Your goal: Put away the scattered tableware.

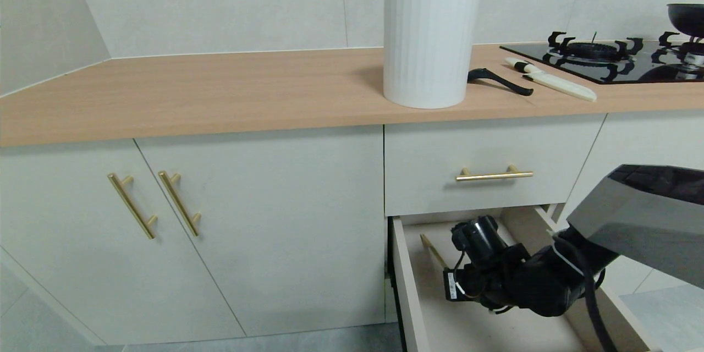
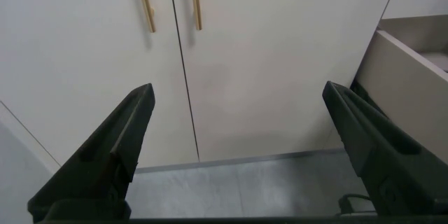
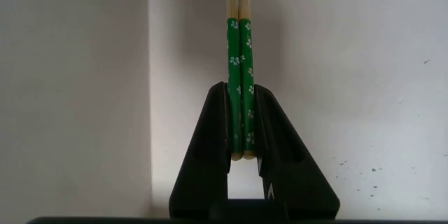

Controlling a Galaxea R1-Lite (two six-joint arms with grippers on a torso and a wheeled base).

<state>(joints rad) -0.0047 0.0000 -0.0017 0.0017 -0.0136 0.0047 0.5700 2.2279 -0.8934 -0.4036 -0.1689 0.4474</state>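
Right gripper [image 3: 243,94]: clamped tight on chopsticks [image 3: 239,49], gripped at the green butt ends, long bare lengths sticking out ahead. Held low inside open drawer [image 1: 404,280], lower right, tips near its left wall.

Risks, as judged:
- Sticks pivoting or splaying in so short a hold.
- Tips jamming against the wall on any swing left.
- Bounce or roll if let go too high.
- Closed drawer [image 1: 489,162] just above the wrist, so a likely knock on a steep lift out.

Left gripper [image 2: 238,91]: wide open, nothing in it, low before cabinet doors [image 2: 189,77].

Up on counter [image 1: 220,88]: knife [image 1: 550,80] and black-handled utensil [image 1: 500,81] not yet put away, right of canister [image 1: 432,33], near hob [image 1: 605,58]. Utensil's head hidden behind canister, awkward for any reach from the left.
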